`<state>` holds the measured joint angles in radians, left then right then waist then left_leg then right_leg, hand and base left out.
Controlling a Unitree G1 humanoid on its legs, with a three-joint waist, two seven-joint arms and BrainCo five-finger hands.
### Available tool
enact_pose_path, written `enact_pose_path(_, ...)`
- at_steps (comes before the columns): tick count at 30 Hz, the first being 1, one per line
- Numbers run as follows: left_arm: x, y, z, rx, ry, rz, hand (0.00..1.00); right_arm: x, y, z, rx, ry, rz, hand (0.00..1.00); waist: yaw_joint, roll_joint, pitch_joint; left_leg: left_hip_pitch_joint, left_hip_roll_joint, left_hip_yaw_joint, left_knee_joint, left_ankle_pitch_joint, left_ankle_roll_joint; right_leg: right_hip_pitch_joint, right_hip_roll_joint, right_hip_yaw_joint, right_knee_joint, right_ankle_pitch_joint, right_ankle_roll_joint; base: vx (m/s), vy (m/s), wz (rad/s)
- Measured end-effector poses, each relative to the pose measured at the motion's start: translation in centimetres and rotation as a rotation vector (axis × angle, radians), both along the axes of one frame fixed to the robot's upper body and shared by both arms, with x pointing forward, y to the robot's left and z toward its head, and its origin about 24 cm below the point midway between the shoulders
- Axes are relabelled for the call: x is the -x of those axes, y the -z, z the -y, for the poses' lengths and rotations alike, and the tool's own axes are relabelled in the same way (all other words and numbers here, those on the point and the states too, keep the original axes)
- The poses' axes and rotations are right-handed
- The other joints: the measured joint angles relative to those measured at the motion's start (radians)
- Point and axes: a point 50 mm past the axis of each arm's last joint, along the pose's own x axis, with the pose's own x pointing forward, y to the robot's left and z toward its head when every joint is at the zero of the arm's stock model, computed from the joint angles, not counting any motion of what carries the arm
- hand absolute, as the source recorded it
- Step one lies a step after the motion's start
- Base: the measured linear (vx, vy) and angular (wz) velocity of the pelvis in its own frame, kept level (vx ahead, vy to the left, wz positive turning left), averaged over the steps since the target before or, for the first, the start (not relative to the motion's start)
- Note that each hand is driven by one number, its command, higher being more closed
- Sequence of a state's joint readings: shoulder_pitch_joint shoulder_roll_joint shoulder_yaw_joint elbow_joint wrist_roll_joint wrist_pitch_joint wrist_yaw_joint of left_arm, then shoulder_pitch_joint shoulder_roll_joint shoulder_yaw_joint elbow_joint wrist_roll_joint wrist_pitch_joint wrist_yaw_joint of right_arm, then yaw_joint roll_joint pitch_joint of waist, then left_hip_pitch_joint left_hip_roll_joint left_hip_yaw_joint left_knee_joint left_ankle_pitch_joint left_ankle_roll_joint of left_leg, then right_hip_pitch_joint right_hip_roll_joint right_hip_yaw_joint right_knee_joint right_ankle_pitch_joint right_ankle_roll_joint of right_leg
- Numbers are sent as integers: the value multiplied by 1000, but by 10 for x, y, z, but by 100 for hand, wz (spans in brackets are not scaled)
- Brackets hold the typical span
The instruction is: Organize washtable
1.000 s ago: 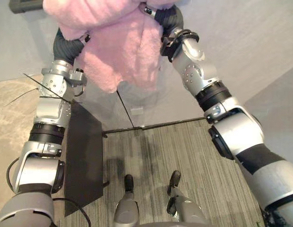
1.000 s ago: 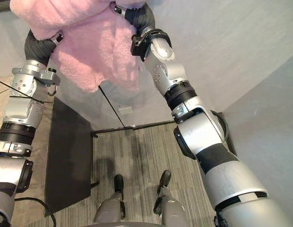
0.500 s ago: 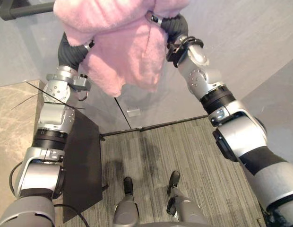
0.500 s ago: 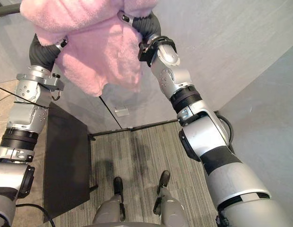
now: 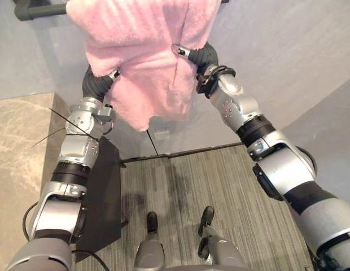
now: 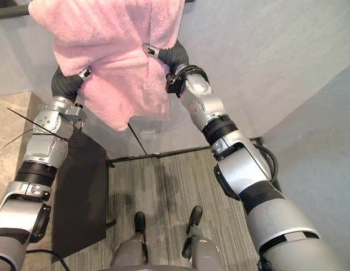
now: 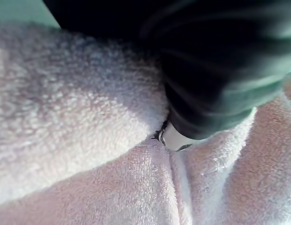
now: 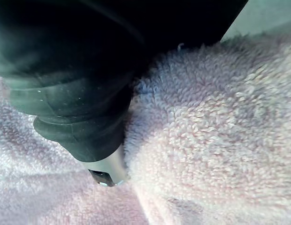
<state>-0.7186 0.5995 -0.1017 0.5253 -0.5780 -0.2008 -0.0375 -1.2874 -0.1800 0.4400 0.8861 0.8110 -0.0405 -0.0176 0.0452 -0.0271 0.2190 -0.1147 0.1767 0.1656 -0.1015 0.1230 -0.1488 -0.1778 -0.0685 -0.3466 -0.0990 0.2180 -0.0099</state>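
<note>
Pink towel [image 5: 147, 62] raised high, draped over left hand [image 7: 206, 89], right hand [image 8: 75, 108]

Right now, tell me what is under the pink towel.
Both dark ribbed wrist covers run up under the pink towel. Of the left hand and right hand, a silver bit each shows among its folds; the rest is covered.

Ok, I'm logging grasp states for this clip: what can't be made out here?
Left hand: grasp unreadable, sunk in the pink towel, eye and wrist views.
Right hand: same, towel covers it.
Dark rail: cut by the eye views' top edge, middle under towel.
Marble counter: cut off at the left edge.
</note>
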Motion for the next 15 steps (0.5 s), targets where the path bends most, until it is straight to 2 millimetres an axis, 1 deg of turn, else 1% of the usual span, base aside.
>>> enact_pose_path(3,0,0,-4,10,-13,0,100,1,2,-4,4,-9,-3,100,2,-7,-4,-1,0,-1,0,0,0,0,0,-1,0,0,0,-3,47,1)
enact_pose_path(6,1,-2,-7,23,-26,10,100,2,3,-9,1,-19,-2,100,4,-7,-5,-1,0,-1,0,0,0,0,0,-1,0,-1,0,2,46,0)
enact_pose_path(12,0,2,-12,35,-56,-7,100,5,3,-18,-8,-36,6,100,4,-7,-5,-4,0,-4,0,0,0,-1,1,-3,0,-3,0,4,44,1)
enact_pose_path(15,0,2,-12,35,-57,-9,100,5,4,-18,-7,-35,3,100,5,-7,-6,-6,0,-7,0,0,0,-1,1,-6,0,-3,0,3,45,3)
